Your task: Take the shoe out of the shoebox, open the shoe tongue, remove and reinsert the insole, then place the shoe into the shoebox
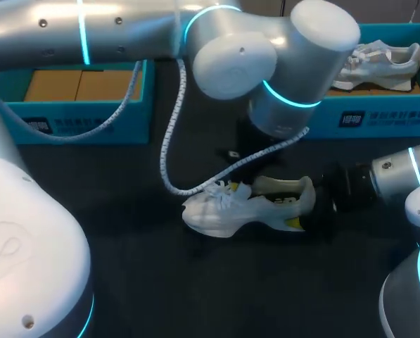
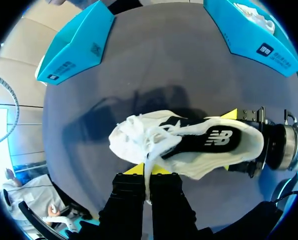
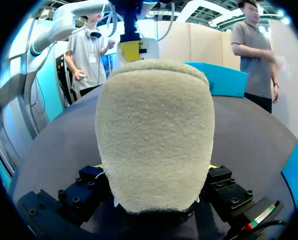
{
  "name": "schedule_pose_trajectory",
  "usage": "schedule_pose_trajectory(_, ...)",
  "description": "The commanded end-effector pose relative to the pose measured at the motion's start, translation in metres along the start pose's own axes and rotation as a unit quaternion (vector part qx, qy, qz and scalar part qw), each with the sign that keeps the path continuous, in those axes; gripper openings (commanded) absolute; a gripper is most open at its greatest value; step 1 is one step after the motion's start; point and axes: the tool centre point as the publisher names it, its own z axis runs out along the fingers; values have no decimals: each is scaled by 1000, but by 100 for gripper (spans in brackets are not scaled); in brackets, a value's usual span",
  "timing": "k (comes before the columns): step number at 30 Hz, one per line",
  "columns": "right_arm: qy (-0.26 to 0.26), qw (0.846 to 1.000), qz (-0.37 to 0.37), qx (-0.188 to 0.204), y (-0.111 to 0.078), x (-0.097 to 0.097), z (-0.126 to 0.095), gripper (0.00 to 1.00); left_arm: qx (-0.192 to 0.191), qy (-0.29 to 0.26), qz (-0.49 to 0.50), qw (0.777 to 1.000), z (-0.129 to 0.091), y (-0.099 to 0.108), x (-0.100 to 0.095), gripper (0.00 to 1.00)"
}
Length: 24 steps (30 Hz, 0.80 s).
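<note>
A white shoe (image 1: 245, 205) stands upright on the black table, toe to the left. My right gripper (image 1: 314, 205) comes in from the right and is shut on its heel. In the right wrist view the padded heel (image 3: 153, 135) sits between the fingers (image 3: 223, 187). In the left wrist view the yellow right fingertips (image 2: 230, 114) flank the heel. My left gripper (image 2: 149, 170) hangs over the shoe's (image 2: 188, 145) lace area, shut on a white lace (image 2: 148, 176) that runs between its tips. In the head view that gripper shows dark below the left wrist (image 1: 287, 105).
A blue shoebox (image 1: 76, 105) with brown card inside stands at the back left. A second blue box (image 1: 378, 120) at the back right holds another white shoe (image 1: 378, 62). A white braided cable (image 1: 169, 158) hangs from my left arm down beside the shoe's toe.
</note>
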Motion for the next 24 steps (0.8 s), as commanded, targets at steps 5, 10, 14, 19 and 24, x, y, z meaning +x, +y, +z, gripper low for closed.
schedule_pose_trajectory(5,-2,1000,0,1,-1,-1,3,0,4,34,-18,999,15,10,-16,0)
schedule_pose_trajectory(10,-2,1000,0,1,-1,-1,3,0,3,38,-16,999,27,13,-30,0)
schedule_pose_trajectory(14,-2,1000,0,1,-1,-1,3,0,7,37,-12,999,33,17,-38,0)
schedule_pose_trajectory(19,-2,1000,0,1,-1,-1,3,0,8,32,-14,999,38,18,-43,0)
schedule_pose_trajectory(24,-2,1000,0,1,-1,-1,3,0,8,22,-18,1000,45,21,-51,0)
